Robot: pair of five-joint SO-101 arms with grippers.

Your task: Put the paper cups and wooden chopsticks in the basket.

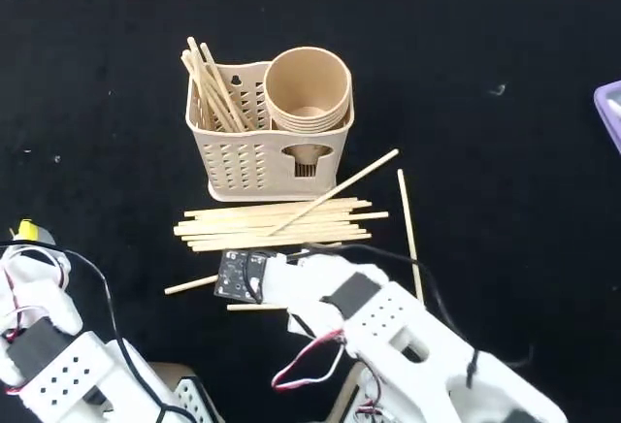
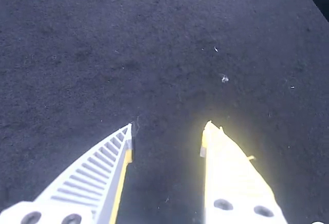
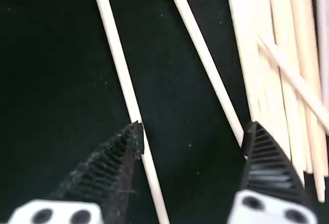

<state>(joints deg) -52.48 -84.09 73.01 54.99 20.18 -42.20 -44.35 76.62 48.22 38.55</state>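
High view: the paper cups and a few wooden chopsticks are already set in the basket, many loose chopsticks are left on the table, and the jaws of the right arm are spread empty over two of them, those of the left arm likewise spread empty.

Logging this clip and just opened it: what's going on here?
The right arm hangs over the loose chopsticks lying on the table in front of the basket, jaws open, nothing gripped. The left arm sits off to the side over the black tabletop, jaws open too. A stack of paper cups and a few upright chopsticks already stand in the basket.
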